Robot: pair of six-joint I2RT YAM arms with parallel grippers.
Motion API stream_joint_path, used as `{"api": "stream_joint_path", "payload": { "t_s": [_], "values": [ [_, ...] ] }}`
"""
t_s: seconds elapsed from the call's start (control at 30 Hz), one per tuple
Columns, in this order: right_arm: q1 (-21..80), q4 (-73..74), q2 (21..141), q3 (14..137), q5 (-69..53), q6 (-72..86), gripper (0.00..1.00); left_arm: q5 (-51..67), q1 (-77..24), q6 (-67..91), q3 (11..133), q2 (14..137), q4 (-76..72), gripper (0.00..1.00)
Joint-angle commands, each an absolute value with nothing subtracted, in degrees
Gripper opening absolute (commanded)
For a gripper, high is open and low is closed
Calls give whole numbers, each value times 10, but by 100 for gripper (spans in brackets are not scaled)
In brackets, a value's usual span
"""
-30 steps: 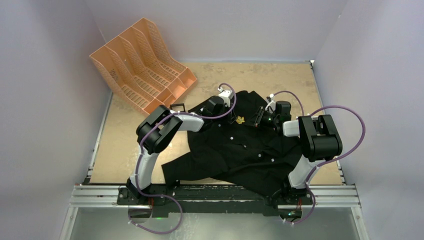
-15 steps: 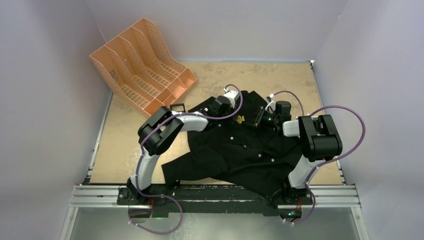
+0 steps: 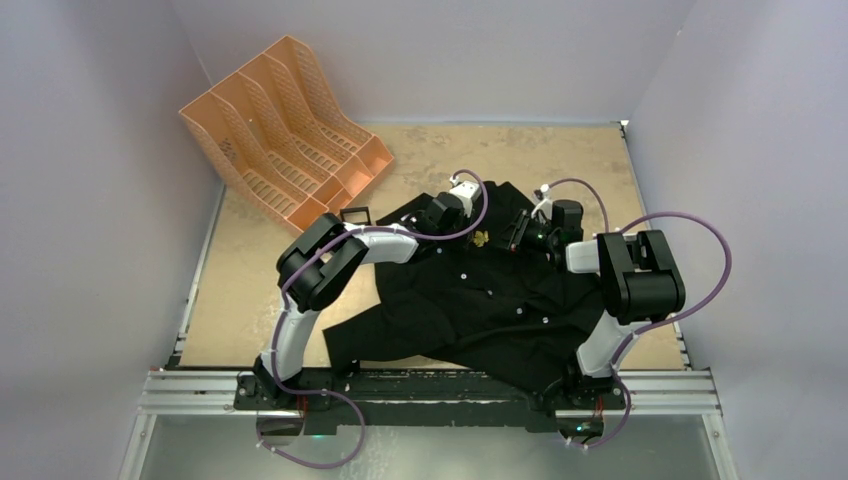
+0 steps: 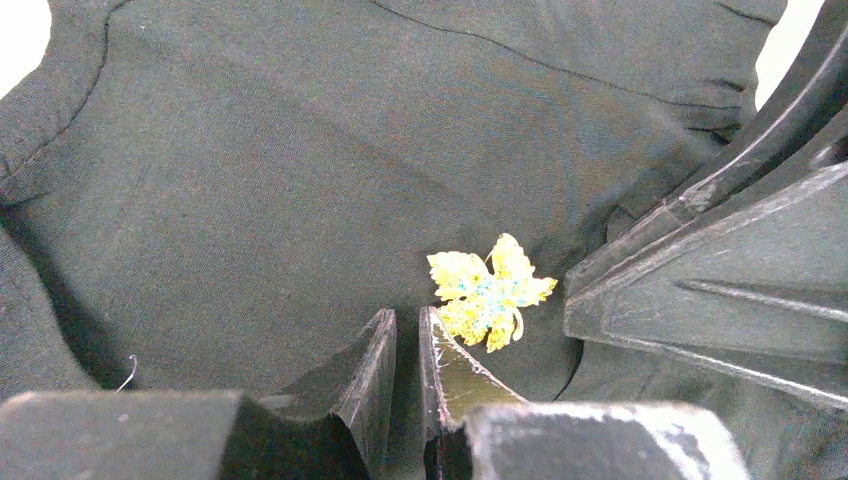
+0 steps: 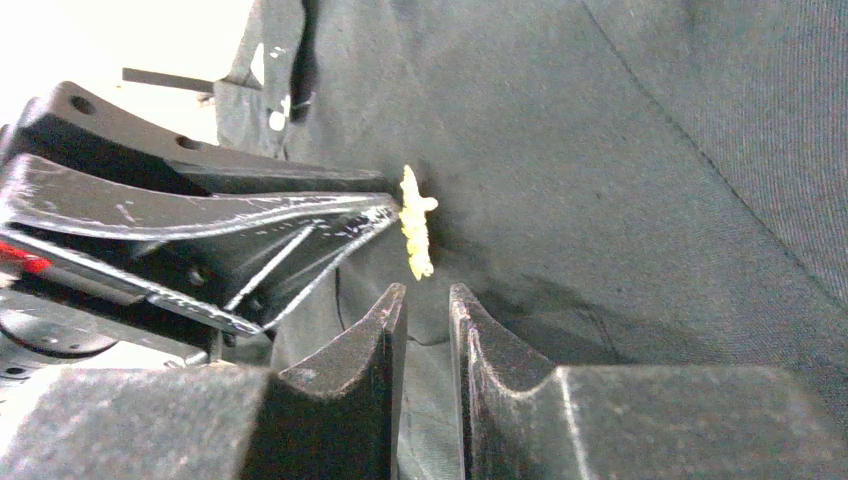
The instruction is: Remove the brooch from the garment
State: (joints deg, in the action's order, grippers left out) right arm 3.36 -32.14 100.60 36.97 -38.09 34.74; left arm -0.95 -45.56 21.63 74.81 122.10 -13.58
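Turned left claw (image 4: 407,318) beside brooch, narrowed to a slit like right claw (image 5: 428,295); not gripping it yet, perhaps pinching shirt (image 4: 250,180), cannot tell.

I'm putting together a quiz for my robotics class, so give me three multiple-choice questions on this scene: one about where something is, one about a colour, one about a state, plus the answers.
1. Where does the orange file rack stand?
A) at the far left corner of the table
B) at its near right corner
C) in its middle

2. What colour is the brooch?
A) red
B) white
C) gold-yellow

3. What is the brooch's state?
A) lifted clear in a claw
B) lying on the black shirt
C) dropped in the rack

Answers:
1 A: the top view shows the rack far back on the left, beside the left arm's elbow.
2 C: the leaf shows yellow against the dark cloth in both wrist views.
3 B: it sits on the cloth beside the left claw, not between its fingertips.
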Motion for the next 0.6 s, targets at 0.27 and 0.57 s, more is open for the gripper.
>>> {"api": "stream_joint_path", "payload": {
  "t_s": [0.27,0.57],
  "values": [
    [36,-368,992,380,-389,354,26,-20,-461,206,759,1227,-101,13],
    [46,-351,1004,387,-390,349,25,-18,-461,207,762,1228,-102,13]
  ]
}}
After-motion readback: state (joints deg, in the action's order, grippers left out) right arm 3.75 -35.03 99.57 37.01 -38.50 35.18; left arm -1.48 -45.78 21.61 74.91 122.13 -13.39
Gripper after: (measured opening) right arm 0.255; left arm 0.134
